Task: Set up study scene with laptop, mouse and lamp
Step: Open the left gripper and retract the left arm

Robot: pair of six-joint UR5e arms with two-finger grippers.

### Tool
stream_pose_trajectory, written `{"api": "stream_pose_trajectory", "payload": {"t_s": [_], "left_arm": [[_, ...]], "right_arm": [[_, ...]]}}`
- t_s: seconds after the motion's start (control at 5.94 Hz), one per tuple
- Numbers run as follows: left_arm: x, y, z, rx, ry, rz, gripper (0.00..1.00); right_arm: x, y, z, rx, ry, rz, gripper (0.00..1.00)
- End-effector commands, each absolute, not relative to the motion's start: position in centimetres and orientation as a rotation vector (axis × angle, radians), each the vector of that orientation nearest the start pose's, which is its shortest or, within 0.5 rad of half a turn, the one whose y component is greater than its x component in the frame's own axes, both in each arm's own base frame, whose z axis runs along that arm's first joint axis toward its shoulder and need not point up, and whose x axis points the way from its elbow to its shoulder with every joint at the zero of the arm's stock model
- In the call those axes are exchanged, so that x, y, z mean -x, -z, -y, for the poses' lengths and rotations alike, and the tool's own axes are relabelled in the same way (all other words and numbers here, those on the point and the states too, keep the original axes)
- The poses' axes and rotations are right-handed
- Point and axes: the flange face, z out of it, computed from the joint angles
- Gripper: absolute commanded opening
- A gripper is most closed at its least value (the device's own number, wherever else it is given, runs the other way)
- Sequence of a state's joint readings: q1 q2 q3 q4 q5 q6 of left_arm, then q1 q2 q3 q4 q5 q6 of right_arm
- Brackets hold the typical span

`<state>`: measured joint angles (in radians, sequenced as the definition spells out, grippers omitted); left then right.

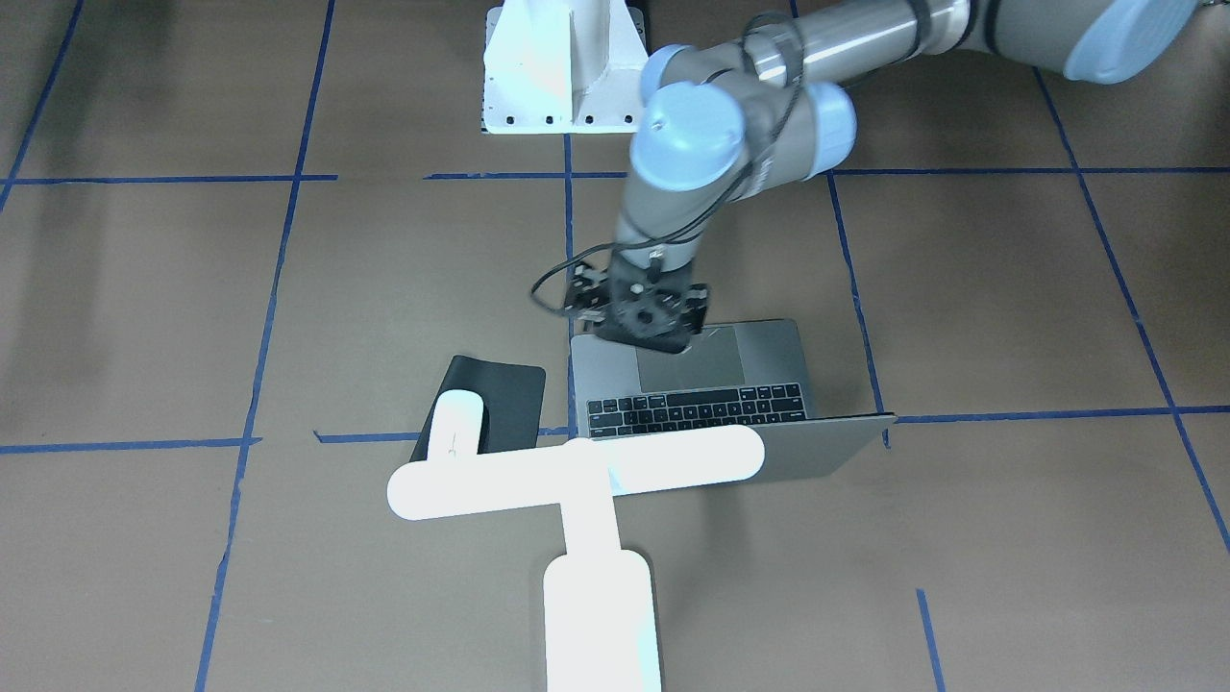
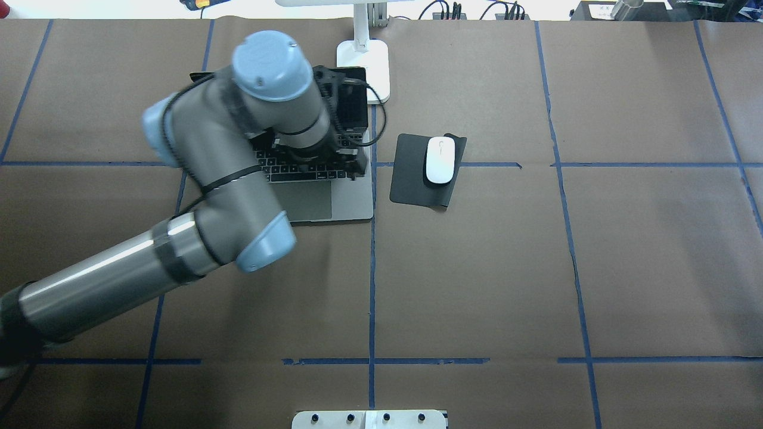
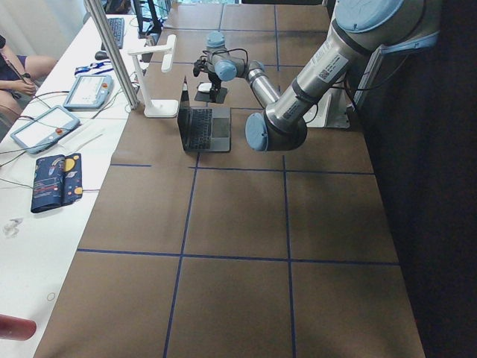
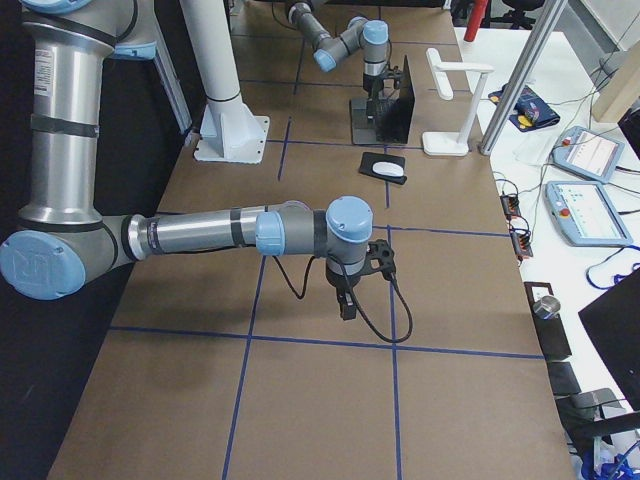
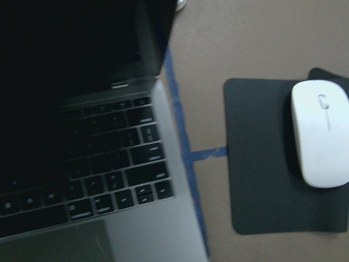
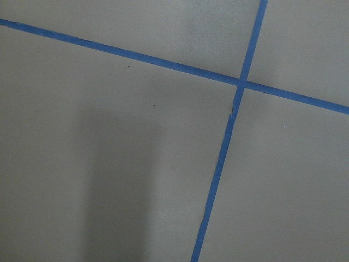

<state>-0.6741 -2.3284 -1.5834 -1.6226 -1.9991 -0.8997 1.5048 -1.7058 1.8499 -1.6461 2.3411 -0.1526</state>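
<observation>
The open laptop [image 1: 769, 348] sat directly under the left gripper [image 1: 642, 320], whose fingers were wide apart. A drop could jab the keys or knock the upright screen into the lamp [image 1: 577, 471] just behind. The mouse [image 2: 440, 159] lay on its mat [image 2: 409, 185] to that gripper's right; the right gripper [image 4: 347, 304], well apart, was equally open.

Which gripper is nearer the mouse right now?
Left. The left gripper hovers over the laptop, next to the mouse; the right gripper hangs over the table, well away.
</observation>
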Motion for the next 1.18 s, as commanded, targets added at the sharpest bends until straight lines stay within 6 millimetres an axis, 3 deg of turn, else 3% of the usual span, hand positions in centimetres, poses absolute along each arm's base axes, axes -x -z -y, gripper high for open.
{"api": "stream_pose_trajectory", "payload": {"t_s": [0.0, 0.17, 0.34, 0.51, 0.84, 1.01], "left_arm": [[-41.1, -24.1, 49.2, -0.220, -0.283, -0.804, 1.00], [-36.7, -28.1, 49.2, -0.255, -0.363, -0.758, 1.00], [-31.0, -31.7, 50.3, -0.267, -0.432, -0.746, 1.00], [-23.7, -36.0, 51.8, -0.257, -0.487, -0.770, 1.00], [-5.9, -45.8, 53.9, -0.299, -0.463, -0.705, 1.00], [0.0, -50.4, 55.0, -0.287, -0.446, -0.696, 1.00]], "right_arm": [[-3.5, -59.2, 43.8, -0.099, 0.233, 0.768, 1.00], [-3.5, -59.0, 43.8, -0.097, 0.223, 0.768, 1.00], [-3.5, -58.9, 43.8, -0.064, 0.136, 0.769, 1.00], [-3.5, -58.9, 43.8, -0.048, 0.096, 0.769, 1.00], [-3.5, -59.2, 43.7, -0.042, 0.092, 0.769, 1.00], [-3.5, -59.2, 43.7, -0.041, 0.091, 0.769, 1.00]]}}
